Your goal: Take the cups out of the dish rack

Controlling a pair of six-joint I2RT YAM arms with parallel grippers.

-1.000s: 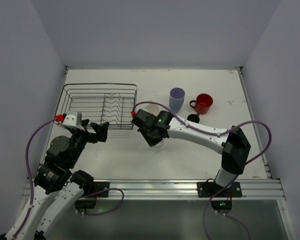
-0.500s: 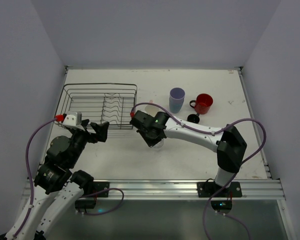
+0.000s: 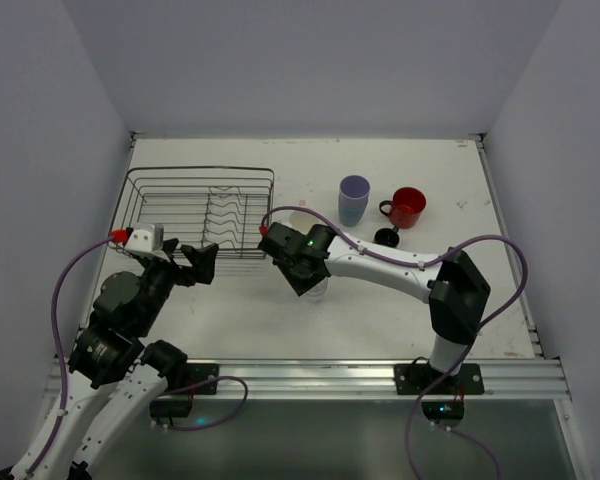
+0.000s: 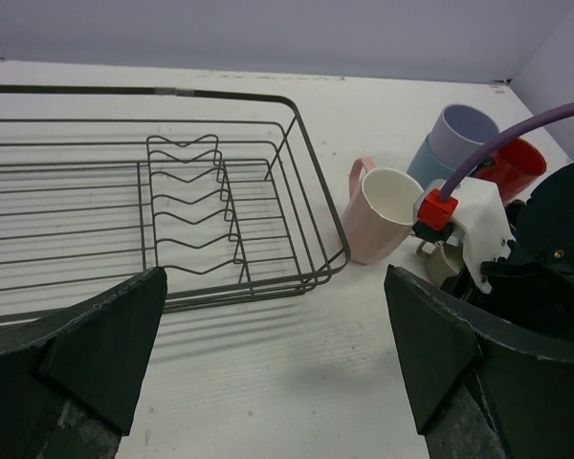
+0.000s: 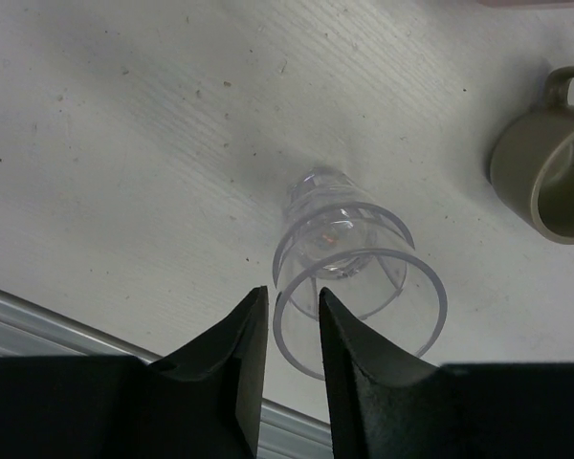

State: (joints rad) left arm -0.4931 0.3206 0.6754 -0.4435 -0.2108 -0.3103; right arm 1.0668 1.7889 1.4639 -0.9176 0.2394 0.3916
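Observation:
The black wire dish rack (image 3: pixel 140 215) stands empty at the back left; its rim also shows in the left wrist view (image 4: pixel 311 177). Two small clear bluish cups (image 5: pixel 349 253), one nested in the other, stand upright on the table under my right gripper (image 5: pixel 294 292). The jaws stand a narrow gap apart astride the near rim. My left gripper (image 4: pixel 275 287) is wide open and empty, in front of the rack. The pale pink cup (image 4: pixel 383 215), lavender tumbler (image 3: pixel 354 198), red mug (image 3: pixel 408 207) and olive-brown mug (image 5: pixel 545 182) stand on the table right of the rack.
The right arm (image 3: pixel 390 265) reaches across the table middle, and its purple cable loops over the pink cup. The metal rail (image 3: pixel 310 375) marks the table's near edge, close below the clear cups. Walls close in the left, right and back.
The right arm's elbow and gripper have shifted a little to the left over the clear cups. The left arm has not moved.

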